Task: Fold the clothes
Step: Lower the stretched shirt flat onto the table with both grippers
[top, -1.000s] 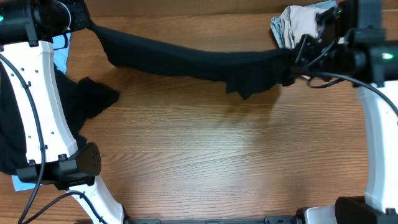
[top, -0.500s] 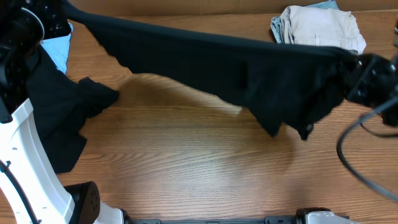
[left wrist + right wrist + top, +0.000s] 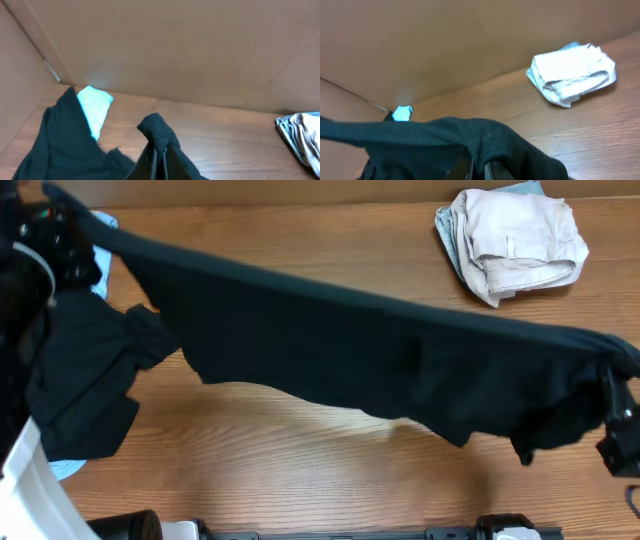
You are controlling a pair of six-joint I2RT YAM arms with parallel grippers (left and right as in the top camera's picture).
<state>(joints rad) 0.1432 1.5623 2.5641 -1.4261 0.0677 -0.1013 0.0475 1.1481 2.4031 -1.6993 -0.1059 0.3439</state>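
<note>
a brown wood-grain table [image 3: 300, 490] carries a folded beige garment [image 3: 520, 235] near its far right corner, a light-blue edge peeking out behind it. at the left end lies a crumpled black garment [image 3: 80, 380], with light-blue cloth [image 3: 95, 107] showing beside it.

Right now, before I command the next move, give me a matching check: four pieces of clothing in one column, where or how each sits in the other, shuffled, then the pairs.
Column one
1. stretched black garment
2. beige bundle
3. light-blue piece
4. crumpled black heap

Column two
A. bunched on the table, left side
B. hanging between the left end effector and the right end effector, both shut on it
C. lying in a pile, far right
D. peeking out beside black fabric, far left

Pairs: 1-B, 2-C, 3-D, 4-A
</note>
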